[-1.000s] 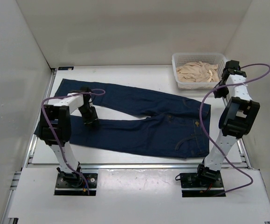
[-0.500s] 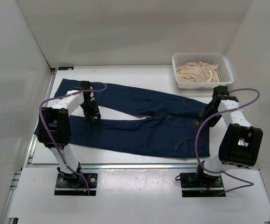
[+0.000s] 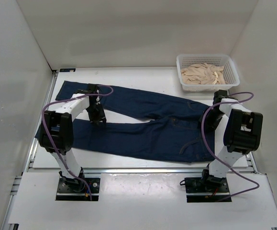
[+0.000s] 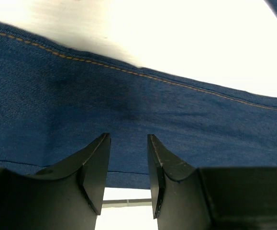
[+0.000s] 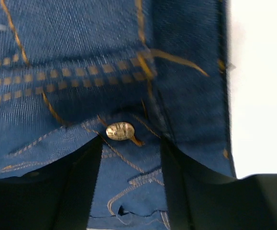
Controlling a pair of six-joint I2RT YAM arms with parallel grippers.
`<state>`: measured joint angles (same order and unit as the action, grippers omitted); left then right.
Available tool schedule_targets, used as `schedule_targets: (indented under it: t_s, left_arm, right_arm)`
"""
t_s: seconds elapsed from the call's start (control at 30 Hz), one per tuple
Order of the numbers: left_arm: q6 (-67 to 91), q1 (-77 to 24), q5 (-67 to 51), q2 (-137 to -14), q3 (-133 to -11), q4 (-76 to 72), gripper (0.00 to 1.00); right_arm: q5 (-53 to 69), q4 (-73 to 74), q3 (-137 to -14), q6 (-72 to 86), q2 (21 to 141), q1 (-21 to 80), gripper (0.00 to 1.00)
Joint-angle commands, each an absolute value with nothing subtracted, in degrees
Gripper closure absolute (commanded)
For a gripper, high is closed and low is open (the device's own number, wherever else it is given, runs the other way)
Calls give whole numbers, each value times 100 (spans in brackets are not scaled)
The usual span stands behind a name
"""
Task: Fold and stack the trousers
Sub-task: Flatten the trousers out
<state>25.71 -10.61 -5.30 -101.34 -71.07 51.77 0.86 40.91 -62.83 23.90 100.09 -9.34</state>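
The left claw point(image 4: 127, 163) stands part open with nothing between its fingers, poised low over one leg of the trousers point(image 3: 148, 134) near that leg's edge. The right claw point(image 5: 128, 191) is also spread, its fingers straddling the waistband by the metal button point(image 5: 120, 131) without gripping it. Outward from there, the jeans lie flat and unfolded across the counter point(image 3: 128, 79), legs running to the left and waist to the right, so the fold looks barely begun. The step in hand is probably for each claw to pinch cloth before a lift. To do it well, each claw should settle onto the denim and bite at an edge or a seam, where the fabric is thick enough not to slip. The right one would do best to clear the button (hard metal gives a poor hold). Both should close fully before either rises, then lift together so the cloth does not drag crooked. The wrist views give what the overhead one cannot: the gap between the fingers, the orange stitched seam point(image 4: 176, 82) and the weave just under the tips. Only the top view shows the whole garment, how well apart the two claws are, and the white basket point(image 3: 205, 56) holding beige cloth point(image 3: 203, 74) at the far right corner, just beyond the waistband.
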Motion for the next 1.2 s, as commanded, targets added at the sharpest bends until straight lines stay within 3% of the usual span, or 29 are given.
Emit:
schedule_targets:
  t_s: [0.0,0.23,0.27,0.3,0.57,0.6,0.87,0.97,1.03,1.17]
  left_arm:
    - [2751,-932,-396,-10098,-7040,5063,52]
    - [2734,-414,-791,-10573,-6987,4852,53]
    - [2672,-265,-791,-10573,-7040,4852,53]
    - [2672,-185,-791,-10573,-7092,4852,53]
    - [2558,62,-844,-10819,-7330,4957,53]
    - [2558,62,-844,-10880,-7382,4957,53]
    - [2505,342,-896,-11303,-7330,4957,56]
    - [2505,466,-896,-11355,-7330,4957,56]
    - [2557,518,-896,-11355,-7330,4957,56]
    - [2558,519,-896,-11355,-7382,4957,57]
  right_arm:
    - [361,3965,-6460,2224,10178,-896,45]
    - [360,3858,-6354,2224,10310,-844,84]
    - [360,3858,-6354,2224,10310,-844,97]
    - [360,3858,-6354,2224,10310,-844,100]
    - [-474,4491,-6407,2479,9449,-844,95]
    - [-475,4491,-6346,2531,9387,-844,100]
    - [-1106,5018,-6477,2961,8965,-844,100]
    - [-1300,5422,-6557,3014,8799,-844,94]
    - [-1301,5484,-6557,2962,8667,-844,100]
    - [-1301,5432,-6486,2892,8674,-844,100]
